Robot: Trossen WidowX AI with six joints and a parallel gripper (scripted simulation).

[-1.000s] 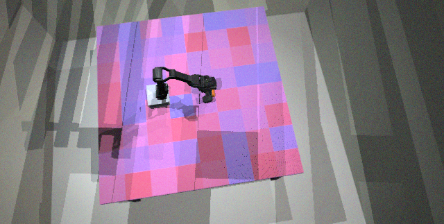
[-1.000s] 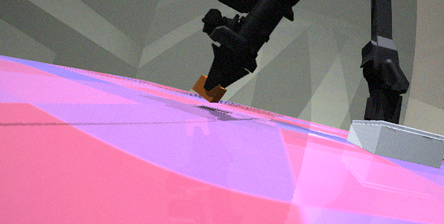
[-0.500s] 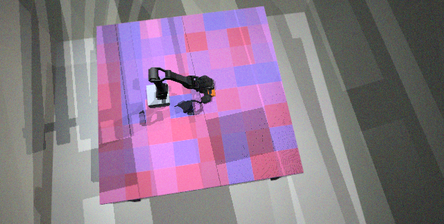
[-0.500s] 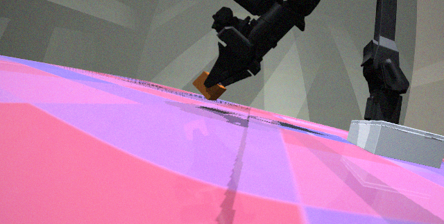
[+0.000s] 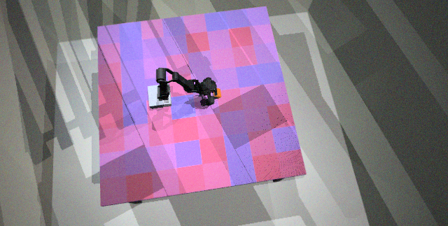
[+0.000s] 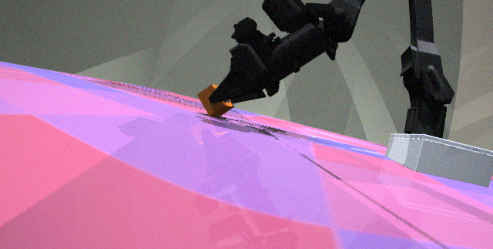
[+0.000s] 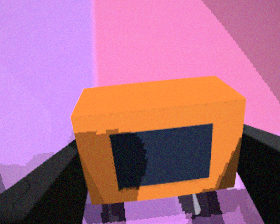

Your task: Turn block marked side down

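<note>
The orange block (image 5: 218, 92) (image 6: 214, 104) (image 7: 157, 139) is held between my gripper's fingers and tilted. Its lower corner is at or just above the table (image 5: 196, 149) (image 6: 115, 156). Its dark blue marked side (image 7: 165, 156) faces the wrist camera. My gripper (image 5: 213, 94) (image 6: 219, 96) (image 7: 157, 139) is shut on the block, with the black fingers on its left and right sides. The arm reaches out low from its base, pitched steeply forward.
The arm's grey base plate (image 5: 158, 97) (image 6: 439, 158) stands on the table to the left of the gripper in the overhead view. The table top is a pink, red and violet patchwork. Its edges are far from the block.
</note>
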